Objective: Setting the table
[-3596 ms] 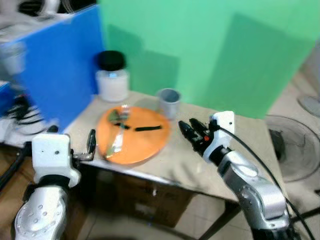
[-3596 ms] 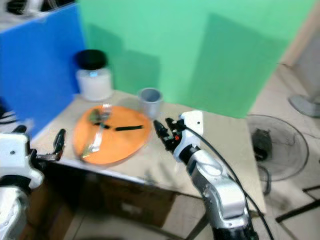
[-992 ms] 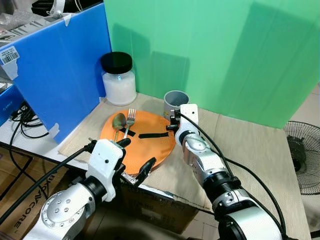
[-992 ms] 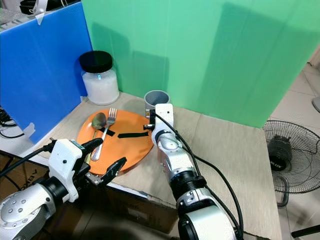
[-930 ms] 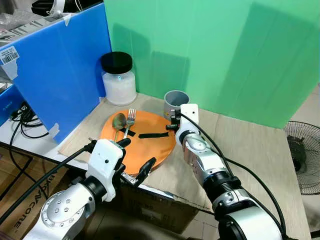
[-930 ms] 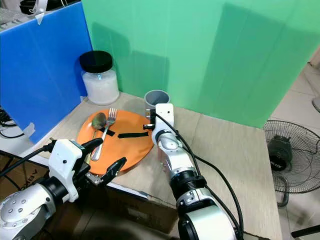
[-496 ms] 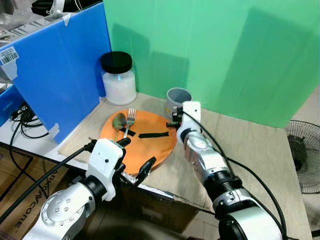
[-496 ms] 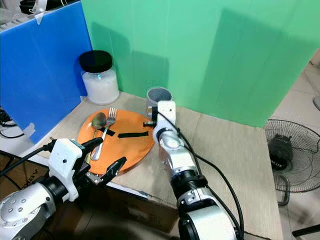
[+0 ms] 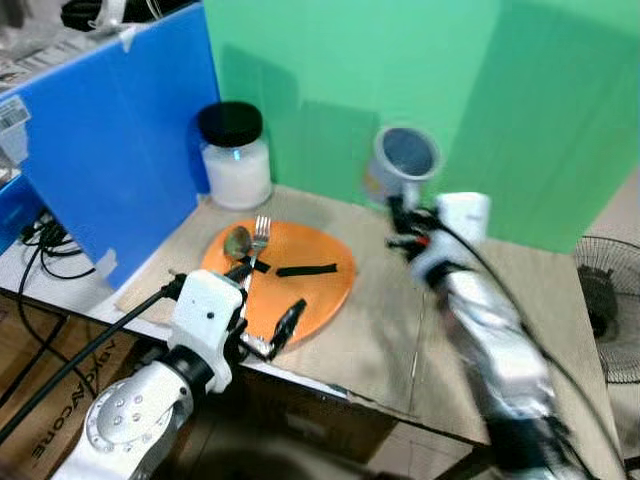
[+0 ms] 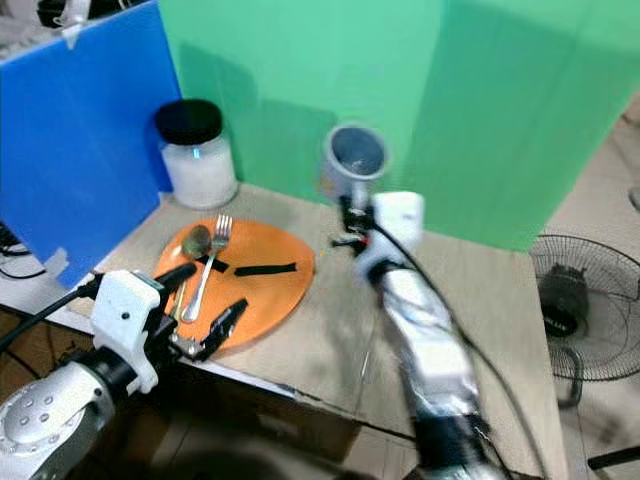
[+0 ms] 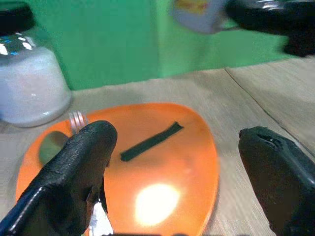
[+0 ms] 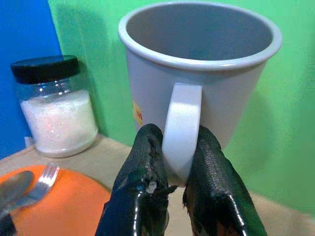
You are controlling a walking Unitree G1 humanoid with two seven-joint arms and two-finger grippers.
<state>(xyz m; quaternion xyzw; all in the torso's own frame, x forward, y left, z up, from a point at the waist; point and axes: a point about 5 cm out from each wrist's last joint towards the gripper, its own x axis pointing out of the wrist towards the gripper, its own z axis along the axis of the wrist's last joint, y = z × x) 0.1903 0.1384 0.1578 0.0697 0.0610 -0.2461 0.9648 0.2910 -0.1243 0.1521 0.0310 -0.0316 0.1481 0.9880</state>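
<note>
Right claw (image 12: pixel 173 179) pinches only the handle of the grey mug (image 9: pixel 404 158), which hangs in the air above the bench (image 9: pixel 400 330), tilted, beyond the orange plate (image 9: pixel 310 290); that narrow hold could let the mug swing or slip if the arm moves fast, and the blur hints at speed; left claw (image 9: pixel 268 312) hovers spread wide at the plate's near edge, gripping nothing, too high to nudge the fork (image 9: pixel 258 240) and spoon (image 9: pixel 236 243).
</note>
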